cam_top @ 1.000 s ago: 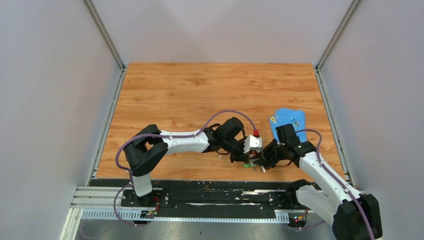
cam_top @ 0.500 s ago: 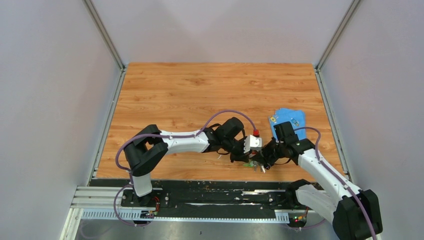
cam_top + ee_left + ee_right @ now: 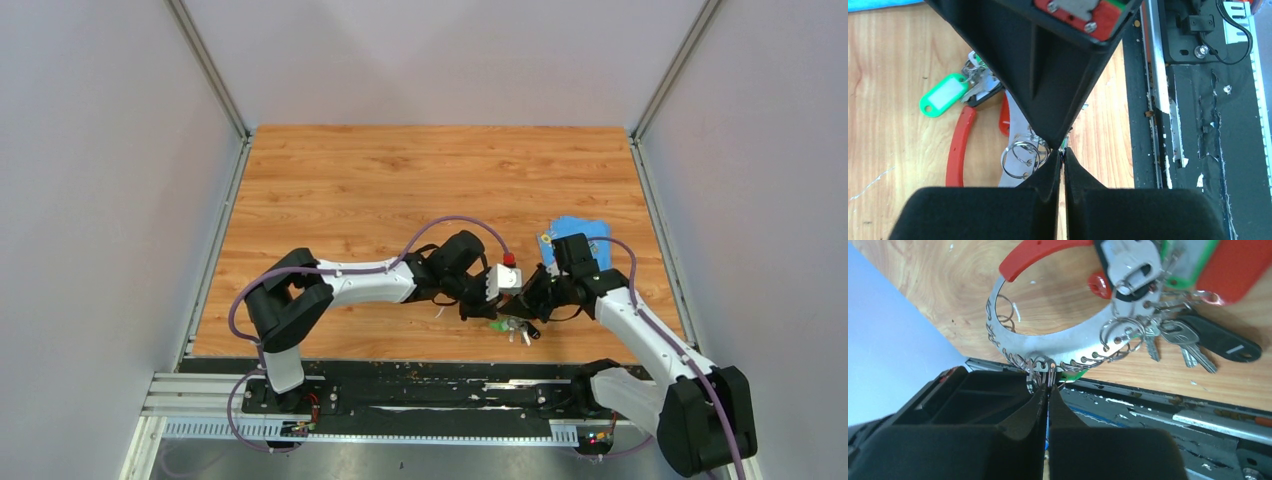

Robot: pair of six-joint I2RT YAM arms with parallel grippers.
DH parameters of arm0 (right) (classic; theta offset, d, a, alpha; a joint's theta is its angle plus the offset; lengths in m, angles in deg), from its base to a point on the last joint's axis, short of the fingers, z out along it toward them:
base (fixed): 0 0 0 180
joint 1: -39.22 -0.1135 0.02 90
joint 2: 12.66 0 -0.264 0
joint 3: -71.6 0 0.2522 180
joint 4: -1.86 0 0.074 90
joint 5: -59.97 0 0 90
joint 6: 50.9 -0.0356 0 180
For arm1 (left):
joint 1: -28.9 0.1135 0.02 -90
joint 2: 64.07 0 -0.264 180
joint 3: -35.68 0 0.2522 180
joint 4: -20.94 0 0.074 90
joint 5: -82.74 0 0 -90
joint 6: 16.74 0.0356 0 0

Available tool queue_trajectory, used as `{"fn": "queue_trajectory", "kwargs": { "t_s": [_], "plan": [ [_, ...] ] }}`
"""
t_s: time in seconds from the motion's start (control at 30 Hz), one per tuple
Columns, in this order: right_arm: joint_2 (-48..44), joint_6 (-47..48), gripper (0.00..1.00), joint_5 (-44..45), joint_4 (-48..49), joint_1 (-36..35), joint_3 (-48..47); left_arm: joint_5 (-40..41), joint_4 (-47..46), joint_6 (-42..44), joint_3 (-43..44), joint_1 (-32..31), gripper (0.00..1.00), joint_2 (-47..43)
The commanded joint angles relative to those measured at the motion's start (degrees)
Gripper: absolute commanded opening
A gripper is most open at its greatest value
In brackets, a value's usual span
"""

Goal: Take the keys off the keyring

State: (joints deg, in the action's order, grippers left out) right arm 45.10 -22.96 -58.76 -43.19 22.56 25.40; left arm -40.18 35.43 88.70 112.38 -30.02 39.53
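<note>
Task barely begun, by look of it. Keyring (image 3: 1075, 349), silver band with red curved piece, is at counter (image 3: 400, 180) level; resting or lifted, cannot tell. Keys (image 3: 1173, 337) bunched at one end of keyring, apparently all threaded on; none seen lying apart from it. Right pincer (image 3: 1046, 390) together, clamped on small loop at keyring's edge. Left pincer (image 3: 1064, 159) pressed together just beside keyring; whether it nips anything, cannot tell. Left to do: work every key off.

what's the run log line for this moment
left gripper: shut, tips by keyring | right gripper: shut on keyring edge | keys: on keyring
</note>
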Motion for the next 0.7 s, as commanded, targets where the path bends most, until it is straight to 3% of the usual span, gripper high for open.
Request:
{"fn": "queue_trajectory", "kwargs": {
  "t_s": [0.0,0.27,0.67],
  "plan": [
    [1.0,8.0,0.01,-8.6,3.8,1.3,-3.9,1.0,0.0,-1.5,-0.4,2.1,0.00,-2.7],
    [5.3,12.1,0.01,-17.3,9.1,1.5,-6.9,0.0,0.0,-2.7,-0.2,4.9,0.00,-5.2],
    [8.8,20.1,0.01,-24.8,9.2,1.1,-10.3,-0.6,0.4,-2.7,-1.5,8.0,0.00,-8.7]
  ]
}}
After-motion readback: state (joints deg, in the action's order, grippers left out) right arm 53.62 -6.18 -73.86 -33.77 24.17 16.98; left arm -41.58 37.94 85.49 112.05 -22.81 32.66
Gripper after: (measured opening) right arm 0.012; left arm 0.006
